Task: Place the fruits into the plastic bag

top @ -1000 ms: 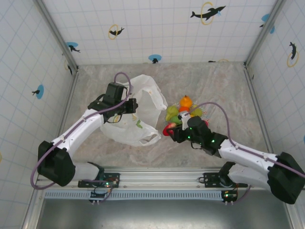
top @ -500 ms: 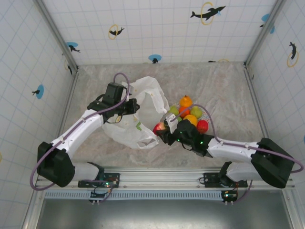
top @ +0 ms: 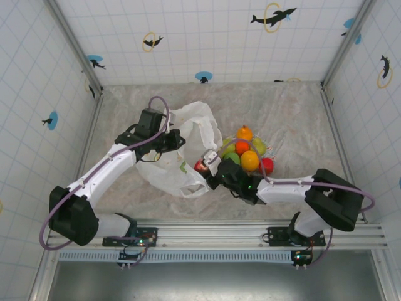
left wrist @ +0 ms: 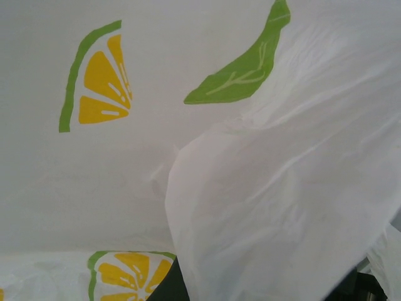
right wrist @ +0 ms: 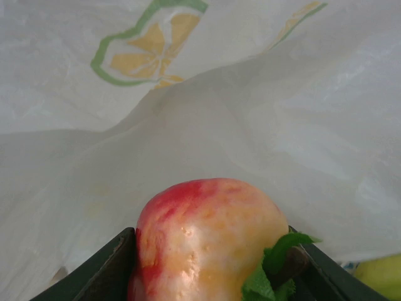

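As right gripper [top: 202,167] clamps the red fruit [right wrist: 207,241] just beside the plastic bag [top: 191,135], which lies straight ahead, left gripper [top: 173,140] sits at the bag rim, grip unclear.

A pale marbled tabletop [top: 294,113] is walled on three sides by white gridded panels [top: 207,37] printed with small dark dolphins, some in yellow rings [top: 273,16], some on blue discs [top: 203,77]. A sliver of a speckled plate [top: 273,150] shows right of centre. A metal rail [top: 213,235] runs along the near edge.
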